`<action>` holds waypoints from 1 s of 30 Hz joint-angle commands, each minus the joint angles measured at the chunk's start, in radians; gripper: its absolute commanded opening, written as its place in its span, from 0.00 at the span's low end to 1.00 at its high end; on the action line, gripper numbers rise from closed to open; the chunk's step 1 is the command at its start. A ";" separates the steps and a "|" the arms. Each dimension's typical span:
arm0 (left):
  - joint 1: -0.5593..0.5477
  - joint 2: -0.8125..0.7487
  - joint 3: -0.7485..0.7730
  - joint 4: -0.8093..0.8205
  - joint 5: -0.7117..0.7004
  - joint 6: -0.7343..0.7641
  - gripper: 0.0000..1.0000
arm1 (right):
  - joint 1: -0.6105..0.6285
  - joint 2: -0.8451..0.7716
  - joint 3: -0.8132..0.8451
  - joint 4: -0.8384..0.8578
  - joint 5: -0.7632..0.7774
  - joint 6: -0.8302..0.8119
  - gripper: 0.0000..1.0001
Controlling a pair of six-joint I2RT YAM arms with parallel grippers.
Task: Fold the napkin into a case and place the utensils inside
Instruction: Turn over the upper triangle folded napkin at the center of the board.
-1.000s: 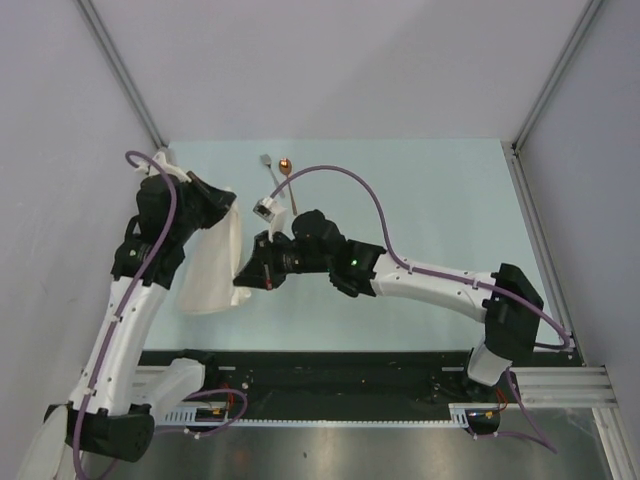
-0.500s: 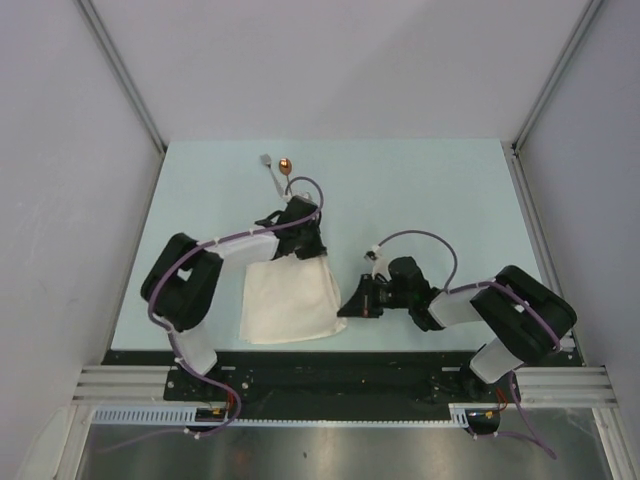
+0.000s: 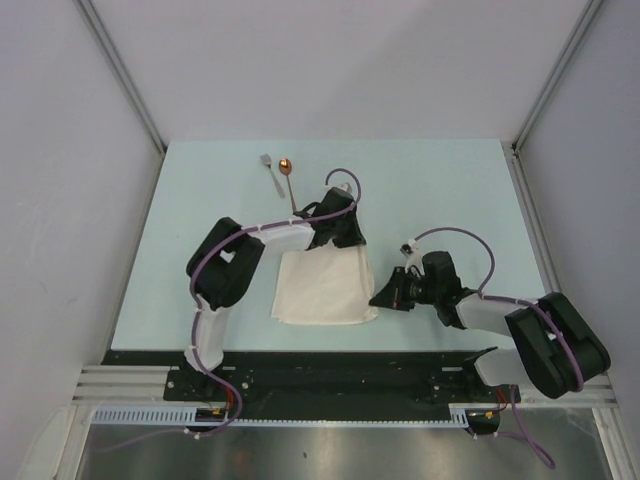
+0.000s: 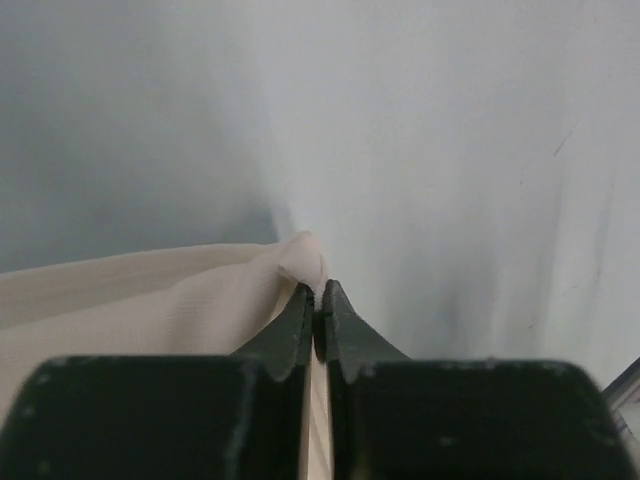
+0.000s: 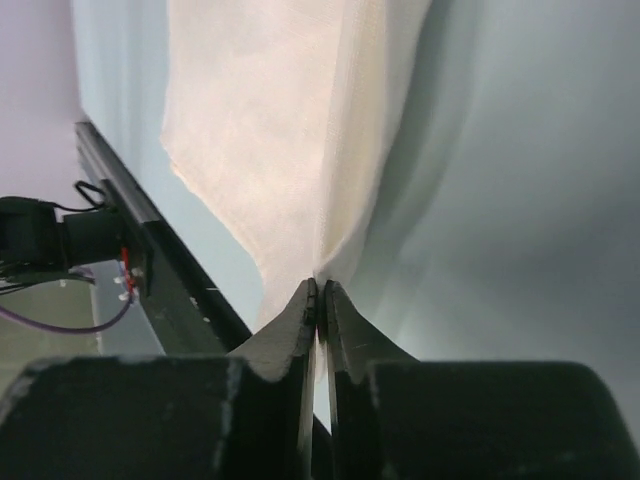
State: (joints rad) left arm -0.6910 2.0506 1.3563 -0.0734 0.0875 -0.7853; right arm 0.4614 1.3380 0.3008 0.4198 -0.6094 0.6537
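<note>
Napkin (image 3: 318,290) lies on the surface (image 3: 450,200) as a broad, roughly square sheet, not yet a narrow case. The left claw (image 4: 318,300) is clamped on its far right corner, the right claw (image 5: 320,295) on its near right corner. Fork (image 3: 267,161) and spoon (image 3: 286,166) lie beyond it, not yet tucked in.

a pale mint-green worktop (image 3: 450,190) fills the middle of the overhead view, matte and plain. three light grey wall panels close it in: one at the back (image 3: 340,60), one on the left (image 3: 60,220), one on the right (image 3: 605,220). slanting aluminium posts (image 3: 125,80) mark the two far corners. along the near edge runs a black strip (image 3: 350,365), with silver rails (image 3: 120,380) at its ends. below that lies a brushed metal sheet (image 3: 350,450). the right wrist view shows the black strip (image 5: 170,260) crossing diagonally.
</note>
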 commanded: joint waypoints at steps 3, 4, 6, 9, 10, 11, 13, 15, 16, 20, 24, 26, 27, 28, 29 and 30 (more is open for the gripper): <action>-0.004 -0.001 0.194 0.077 -0.101 0.082 0.55 | -0.044 -0.121 0.046 -0.485 0.037 -0.066 0.33; -0.007 -0.015 0.225 0.031 -0.097 0.101 0.69 | -0.047 -0.184 0.058 -0.568 0.062 -0.054 0.39; -0.021 -0.073 0.239 -0.047 -0.097 0.145 0.86 | -0.064 -0.258 0.098 -0.646 0.147 -0.036 0.58; -0.031 -0.182 0.182 -0.095 -0.098 0.158 0.87 | -0.116 -0.327 0.152 -0.740 0.204 -0.045 0.70; -0.033 -0.211 0.117 -0.097 -0.097 0.155 0.87 | -0.156 -0.327 0.162 -0.730 0.201 -0.055 0.71; -0.044 -0.271 0.078 -0.092 -0.095 0.144 0.84 | -0.170 -0.303 0.172 -0.713 0.189 -0.061 0.72; -0.061 -0.325 -0.043 -0.066 -0.065 0.136 0.77 | -0.210 -0.240 0.231 -0.682 0.146 -0.081 0.72; -0.102 -0.397 -0.120 -0.055 -0.066 0.126 0.65 | -0.224 -0.130 0.314 -0.668 0.125 -0.094 0.68; -0.116 -0.420 -0.185 -0.049 -0.068 0.123 0.60 | -0.227 -0.099 0.339 -0.649 0.120 -0.100 0.64; -0.221 -0.512 -0.316 -0.029 -0.084 0.072 0.59 | -0.230 0.071 0.474 -0.593 0.085 -0.134 0.55; -0.323 -0.474 -0.332 -0.068 -0.167 0.060 0.69 | -0.231 0.236 0.601 -0.575 0.057 -0.163 0.46; -0.363 -0.437 -0.335 -0.071 -0.173 0.054 0.69 | -0.230 0.318 0.662 -0.563 0.036 -0.173 0.43; -0.373 -0.428 -0.336 -0.072 -0.178 0.057 0.69 | -0.227 0.341 0.682 -0.562 0.034 -0.181 0.43; -0.384 -0.417 -0.335 -0.081 -0.199 0.057 0.69 | -0.225 0.386 0.701 -0.570 0.031 -0.190 0.43; -0.398 -0.405 -0.336 -0.083 -0.206 0.063 0.69 | -0.224 0.403 0.737 -0.570 0.027 -0.200 0.43; -0.403 -0.400 -0.339 -0.082 -0.207 0.066 0.69 | -0.216 0.418 0.751 -0.566 0.039 -0.212 0.43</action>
State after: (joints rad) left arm -1.0718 1.6230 1.0206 -0.1535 -0.0605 -0.7086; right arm 0.2340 1.6917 0.9653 -0.1696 -0.5468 0.5018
